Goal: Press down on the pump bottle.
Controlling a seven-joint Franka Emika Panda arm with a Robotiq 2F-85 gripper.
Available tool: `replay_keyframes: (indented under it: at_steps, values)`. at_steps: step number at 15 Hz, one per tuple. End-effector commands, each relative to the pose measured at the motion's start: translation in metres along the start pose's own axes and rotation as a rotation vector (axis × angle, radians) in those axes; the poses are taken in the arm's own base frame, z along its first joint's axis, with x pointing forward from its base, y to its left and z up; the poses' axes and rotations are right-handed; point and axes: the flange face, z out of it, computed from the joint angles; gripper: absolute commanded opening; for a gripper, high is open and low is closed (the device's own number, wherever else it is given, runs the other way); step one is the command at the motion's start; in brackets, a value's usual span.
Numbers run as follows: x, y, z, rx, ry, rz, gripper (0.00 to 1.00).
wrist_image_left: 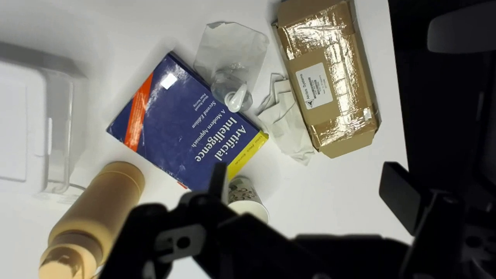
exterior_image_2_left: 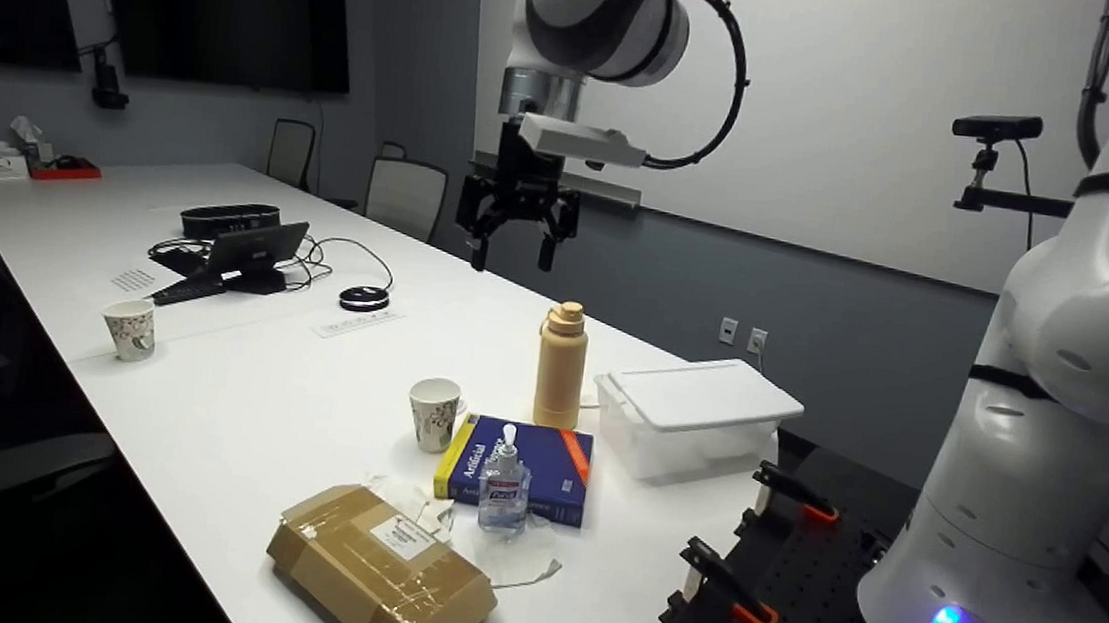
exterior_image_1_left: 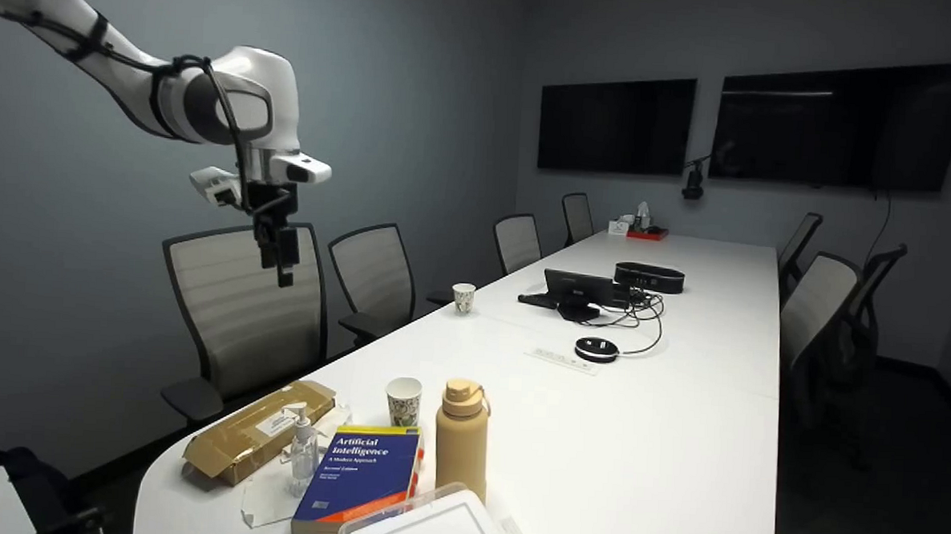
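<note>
The pump bottle is a small clear bottle with a white pump head. It stands upright beside the book in both exterior views (exterior_image_1_left: 303,454) (exterior_image_2_left: 503,500). In the wrist view the pump bottle (wrist_image_left: 231,88) is seen from above, near the top middle, with its nozzle pointing away from the book. My gripper (exterior_image_2_left: 513,256) is high above the table, well apart from the bottle, pointing down. In an exterior view the gripper (exterior_image_1_left: 279,262) hangs in front of the chairs. In the wrist view the gripper (wrist_image_left: 310,188) is open, fingers wide apart, with nothing between them.
A blue book (exterior_image_2_left: 541,466), a cardboard box (exterior_image_2_left: 381,572), a paper cup (exterior_image_2_left: 433,416) and crumpled paper (wrist_image_left: 288,124) lie close around the bottle. A tall tan flask (exterior_image_2_left: 561,367) and a lidded plastic bin (exterior_image_2_left: 701,415) stand beyond the book. The table edge (wrist_image_left: 399,116) runs past the box.
</note>
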Motion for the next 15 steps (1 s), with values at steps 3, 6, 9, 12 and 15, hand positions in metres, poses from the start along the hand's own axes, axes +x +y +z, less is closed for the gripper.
replay_keyframes:
  at_steps: [3, 6, 9, 12, 15]
  values:
    - [0.04, 0.0, 0.068, -0.008, 0.026, 0.107, 1.0]
    - [0.051, 0.005, 0.1, -0.011, 0.043, 0.141, 1.0]
    - [0.054, 0.012, 0.122, -0.021, 0.019, 0.177, 1.0]
    - [0.051, 0.018, 0.142, -0.04, -0.017, 0.209, 0.66]
    - [0.045, 0.021, 0.155, -0.058, -0.036, 0.23, 0.42]
